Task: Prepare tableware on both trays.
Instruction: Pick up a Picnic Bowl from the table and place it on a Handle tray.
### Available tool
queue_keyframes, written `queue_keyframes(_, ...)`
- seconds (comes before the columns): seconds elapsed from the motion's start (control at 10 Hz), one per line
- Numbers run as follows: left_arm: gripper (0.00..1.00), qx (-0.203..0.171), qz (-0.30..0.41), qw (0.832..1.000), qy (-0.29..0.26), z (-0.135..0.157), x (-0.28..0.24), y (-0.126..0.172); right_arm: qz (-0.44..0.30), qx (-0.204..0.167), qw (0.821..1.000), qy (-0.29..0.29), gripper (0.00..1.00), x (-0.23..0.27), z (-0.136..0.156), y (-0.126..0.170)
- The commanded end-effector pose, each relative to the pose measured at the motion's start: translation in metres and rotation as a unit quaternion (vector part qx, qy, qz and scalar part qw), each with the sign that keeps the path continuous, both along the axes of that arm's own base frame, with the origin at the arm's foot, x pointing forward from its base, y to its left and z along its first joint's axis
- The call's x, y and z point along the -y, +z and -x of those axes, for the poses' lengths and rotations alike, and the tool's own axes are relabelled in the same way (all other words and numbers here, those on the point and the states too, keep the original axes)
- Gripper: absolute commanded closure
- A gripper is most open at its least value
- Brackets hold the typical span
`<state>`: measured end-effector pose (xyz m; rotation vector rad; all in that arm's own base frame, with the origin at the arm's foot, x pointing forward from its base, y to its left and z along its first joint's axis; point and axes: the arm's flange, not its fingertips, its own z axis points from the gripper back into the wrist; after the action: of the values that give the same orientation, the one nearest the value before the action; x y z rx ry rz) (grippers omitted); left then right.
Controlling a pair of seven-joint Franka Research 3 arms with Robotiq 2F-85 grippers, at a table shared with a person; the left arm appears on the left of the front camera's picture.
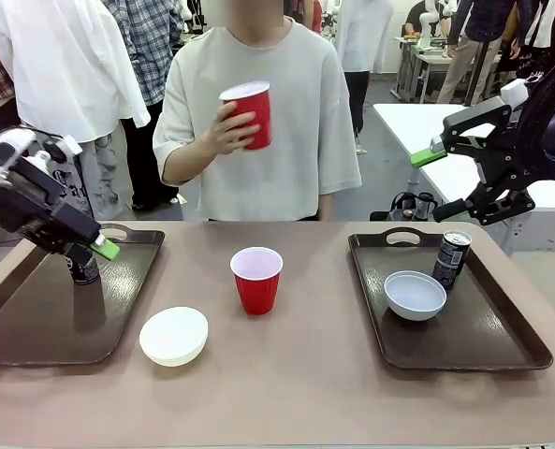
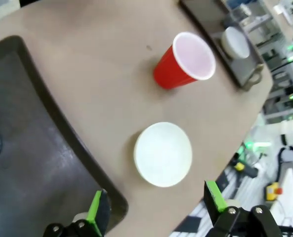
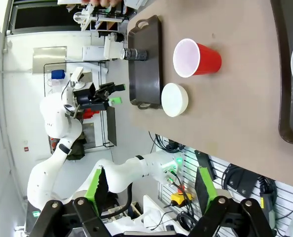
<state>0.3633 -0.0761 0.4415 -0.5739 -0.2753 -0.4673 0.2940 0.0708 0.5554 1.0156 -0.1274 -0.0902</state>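
On the desk centre, I see red cup upright, white mouth up | white bowl rim up, beside left tray | dark can upright on it | left gripper, right gripper: fingers apart, empty.

A robotics lab: a white robot arm stands beside the brown surface, cables lie on a slatted bench top, a yellow emergency-stop box sits there, and work tables stand behind.
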Motion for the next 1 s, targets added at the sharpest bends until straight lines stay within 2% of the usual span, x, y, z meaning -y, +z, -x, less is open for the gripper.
queue_keyframes(0.0, 0.0, 0.007, -0.029, 1.0, -0.008, 0.028, -0.003, -0.024, 0.0, 0.004, 1.0, 0.01, 0.08, 0.002, -0.004, 0.0)
queue_keyframes(0.2, 0.0, 0.009, -0.057, 0.998, -0.038, 0.038, -0.009, -0.029, 0.0, 0.004, 1.0, 0.01, 0.08, 0.002, -0.004, 0.0)
queue_keyframes(0.3, 0.0, -0.021, -0.067, 0.996, -0.055, 0.057, -0.019, -0.016, 0.0, 0.004, 1.0, 0.01, 0.08, 0.002, -0.004, 0.0)
queue_keyframes(0.4, 0.0, -0.046, -0.069, 0.993, -0.078, 0.092, -0.041, 0.017, 0.0, 0.004, 1.0, 0.01, 0.08, 0.002, -0.004, 0.0)
queue_keyframes(0.5, 0.0, -0.051, -0.065, 0.993, -0.08, 0.113, -0.052, 0.029, 0.0, 0.004, 1.0, 0.01, 0.08, 0.002, -0.004, 0.0)
queue_keyframes(0.6, 0.0, -0.054, -0.08, 0.992, -0.076, 0.122, -0.057, 0.029, 0.0, 0.004, 1.0, 0.01, 0.08, 0.002, -0.004, 0.0)
queue_keyframes(0.8, 0.0, -0.058, -0.067, 0.994, -0.069, 0.112, -0.056, 0.027, 0.0, 0.004, 1.0, 0.01, 0.08, 0.002, -0.004, 0.0)
queue_keyframes(0.9, 0.0, -0.048, -0.073, 0.994, -0.065, 0.109, -0.055, 0.026, 0.0, 0.004, 1.0, 0.01, 0.08, 0.002, -0.004, 0.0)
